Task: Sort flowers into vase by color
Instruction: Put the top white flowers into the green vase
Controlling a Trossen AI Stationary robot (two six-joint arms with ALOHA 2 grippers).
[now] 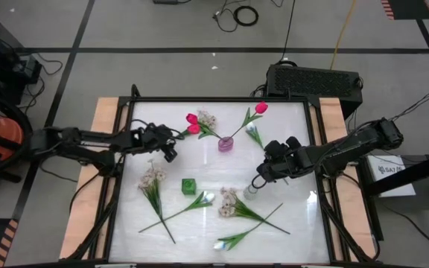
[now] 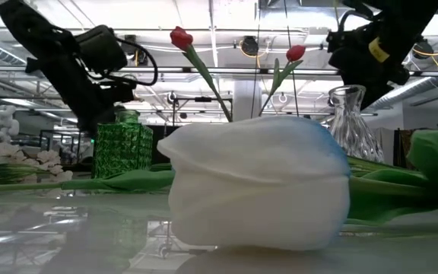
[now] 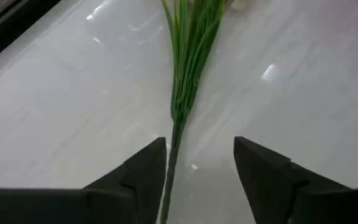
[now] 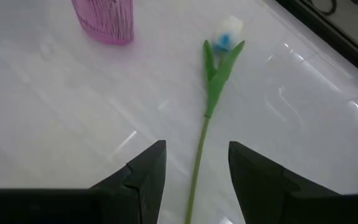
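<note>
A pink vase (image 1: 225, 144) holds pink-red tulips (image 1: 192, 119). A green vase (image 1: 188, 186) and a clear vase (image 1: 250, 192) stand nearer the front. My left gripper (image 1: 171, 147) is open above the table, with a cream spray's green stem (image 3: 178, 118) running between its fingers. My right gripper (image 1: 263, 173) is open and hovers beside the clear vase. A white tulip (image 4: 225, 31) lies flat on the table, and its stem (image 4: 197, 168) runs between those fingers. More cream sprays (image 1: 153, 177) and white tulips (image 1: 207, 197) lie flat. My left gripper (image 3: 199, 158) is open with the spray's thin stem (image 3: 169, 168) running close along the inner side of one finger (image 3: 145, 171). I cannot tell whether finger and stem touch.
A second cream spray (image 1: 229, 201) and a white tulip (image 1: 222, 244) lie near the front edge, and that tulip's head (image 2: 257, 190) fills the low view. The table has a raised dark frame (image 1: 315, 164) with wooden strips at both sides. The middle strip between the vases is bare.
</note>
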